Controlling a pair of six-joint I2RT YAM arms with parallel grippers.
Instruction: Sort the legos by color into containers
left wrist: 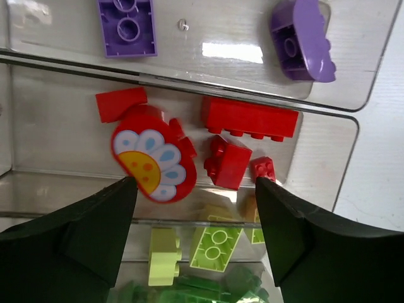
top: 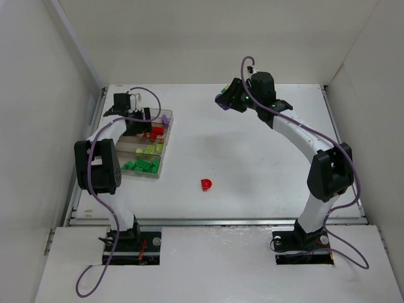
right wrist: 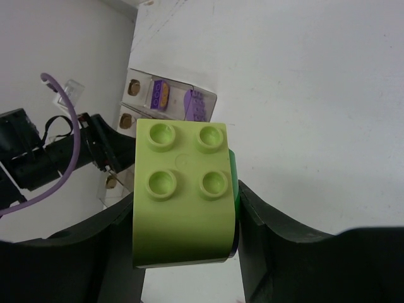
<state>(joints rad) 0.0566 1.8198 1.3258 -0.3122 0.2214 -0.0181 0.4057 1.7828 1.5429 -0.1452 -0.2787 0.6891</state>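
In the top external view, the organizer box [top: 168, 134] is seen at the left side of the white table [top: 265, 158], filled row by row with sorted legos. The left gripper [top: 140, 120] is held over the box's far end. The right gripper [top: 225, 101] is raised over the far middle of the table, well apart from the box. A single red brick [top: 206, 184] is left on the open table, nearer the arm bases.

In the left wrist view, the left gripper [left wrist: 196, 240] is shown spread wide, with nothing between its fingers [left wrist: 95, 240]. Below it the organizer box [left wrist: 315, 158] is seen. Two purple bricks [left wrist: 126, 25] are held in the uppermost row. In the next row a red piece printed with a flower [left wrist: 154, 158], a long red brick [left wrist: 249, 118] and smaller red ones are gathered. Yellow-green bricks [left wrist: 214, 243] are seen in the row below, and dark green bricks [left wrist: 189, 293] at the bottom edge.

In the right wrist view, a yellow-green four-stud brick [right wrist: 182, 189] is pinched between the fingers of the right gripper [right wrist: 186, 221], studs toward the camera; a green sliver shows behind its right edge. Beyond it, the organizer box [right wrist: 205, 95] is visible.
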